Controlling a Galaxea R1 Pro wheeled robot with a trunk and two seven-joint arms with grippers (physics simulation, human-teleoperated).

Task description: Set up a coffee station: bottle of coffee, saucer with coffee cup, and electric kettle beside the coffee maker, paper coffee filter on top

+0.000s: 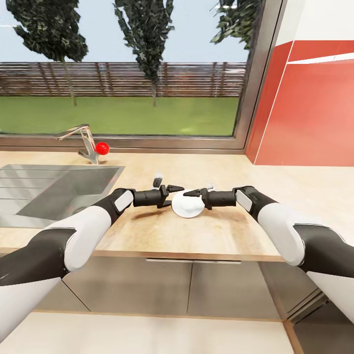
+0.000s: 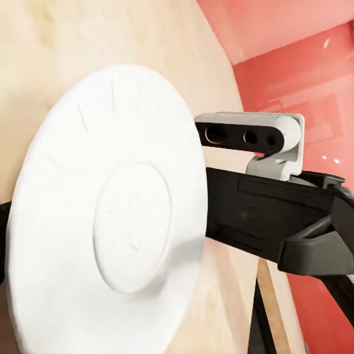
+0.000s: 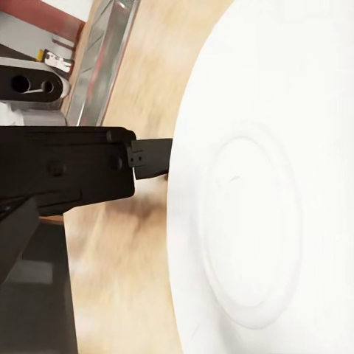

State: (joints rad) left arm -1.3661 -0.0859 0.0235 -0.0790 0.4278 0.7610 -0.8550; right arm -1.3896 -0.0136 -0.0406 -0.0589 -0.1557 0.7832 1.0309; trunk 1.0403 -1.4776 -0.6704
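The fingers of the left gripper point(image 1: 176, 189) are pointing right toward the round white ceramic saucer point(image 1: 188, 205), their tips reaching its left rim; whether they are pinching it or only touching cannot be told. At the far left of the head view, the stainless steel sink point(image 1: 69, 189) is sitting sunk into the pale wooden countertop point(image 1: 206, 236), with the chrome faucet point(image 1: 81, 140) and its red knob point(image 1: 102, 148) standing behind it below the wide window point(image 1: 123, 69). Bare wood is lying open between the sink's right edge and the left arm. The saucer is being held tilted above the counter, between the two grippers, well back from the counter's front edge. In the left wrist view the saucer point(image 2: 110, 221) is looming close, with the opposite gripper's black body beyond it. The right gripper point(image 1: 195, 193) is meeting the saucer's right rim from the other side; its grip cannot be judged either. In the right wrist view the saucer point(image 3: 265, 199) is blurring large beside a dark finger point(image 3: 151, 158). Further right, open countertop is stretching to the red wall panel point(image 1: 309, 108).
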